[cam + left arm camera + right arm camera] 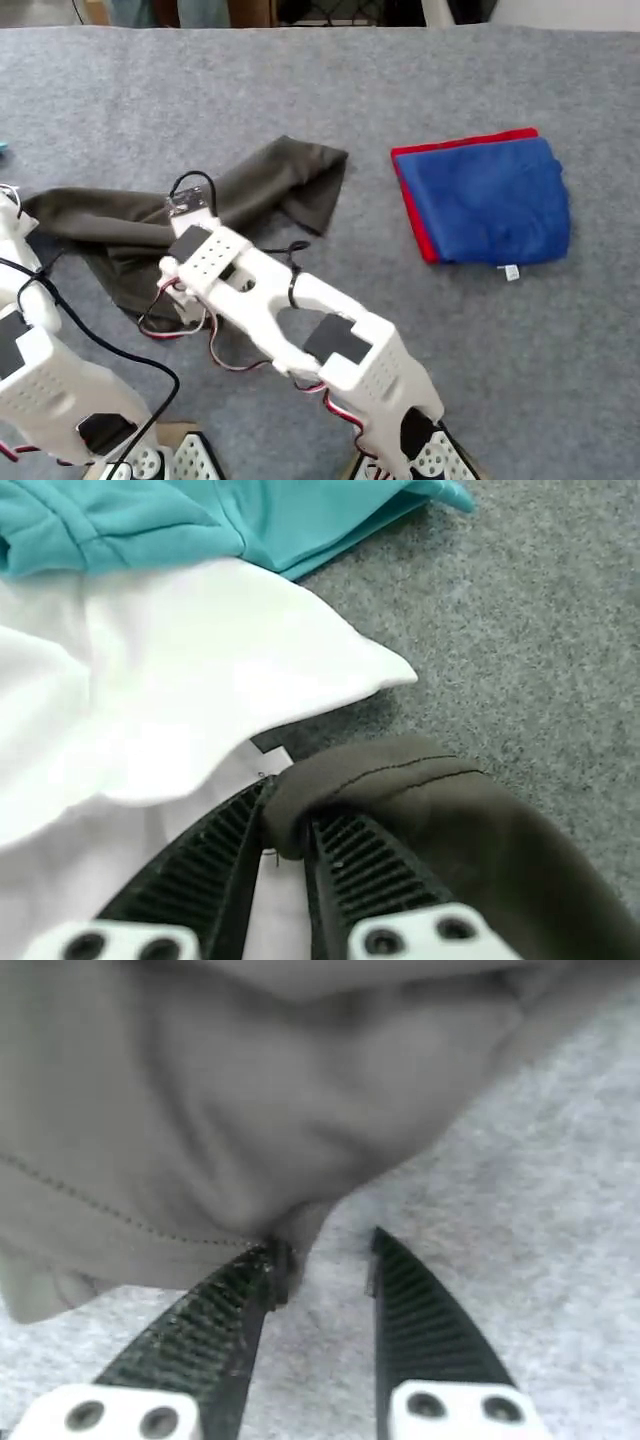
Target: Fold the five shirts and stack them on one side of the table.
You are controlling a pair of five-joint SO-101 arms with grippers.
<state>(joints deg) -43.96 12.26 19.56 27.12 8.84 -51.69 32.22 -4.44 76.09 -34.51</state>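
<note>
A dark olive shirt [270,185] lies spread and crumpled on the left half of the grey table. My left gripper [290,820] is shut on a folded hem of that dark shirt [450,820], at its far left end beside a white shirt [180,670] and a teal shirt [200,520]. My right gripper [322,1245] is open low over the table at the edge of the dark shirt [250,1110]; one finger touches the hem and bare table shows between the fingers. The right arm [250,280] stretches over the shirt's near side.
A folded blue shirt [485,200] rests on a folded red shirt [412,215] at the right of the table [500,350]. The left arm [40,370] stands at the near left edge, with loose cables trailing beside both arms.
</note>
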